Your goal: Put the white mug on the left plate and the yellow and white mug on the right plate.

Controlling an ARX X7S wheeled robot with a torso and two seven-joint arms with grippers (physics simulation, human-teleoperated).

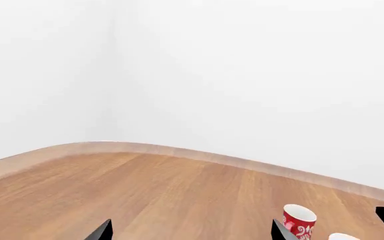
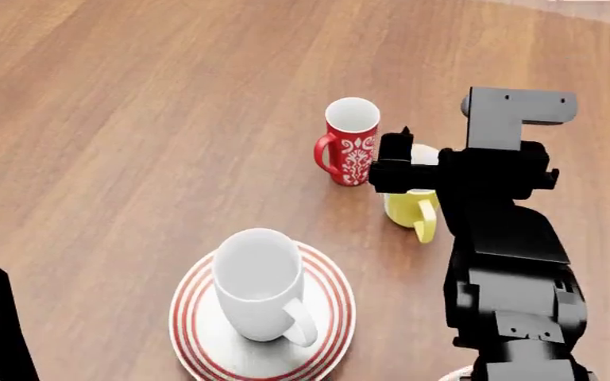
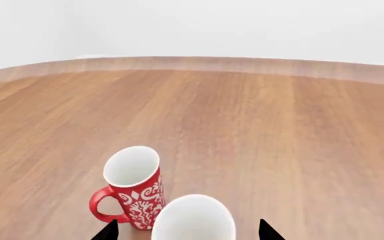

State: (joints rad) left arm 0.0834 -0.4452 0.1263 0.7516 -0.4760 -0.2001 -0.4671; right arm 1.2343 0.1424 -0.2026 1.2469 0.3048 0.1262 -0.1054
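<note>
The left gripper (image 1: 192, 231) is seen spread and empty, well away. The white mug (image 2: 257, 283) is already set on the left plate (image 2: 332, 317). The yellow mug (image 2: 409, 208) is bracketed upright by the right gripper's (image 3: 186, 231) spread fingers, beside the red mug (image 2: 351, 141).

You have bright, even, diffuse light in all three views, with no single source evident. Shadows are soft and faint: a pale one lies beside the red mug (image 2: 349, 141) and under the white mug (image 2: 260, 284) in the head view. The worktop (image 2: 125, 119) shows no glare. All renders are sharp, without blur. In both wrist views the worktop's far edge bows, showing wide-angle distortion.
</note>
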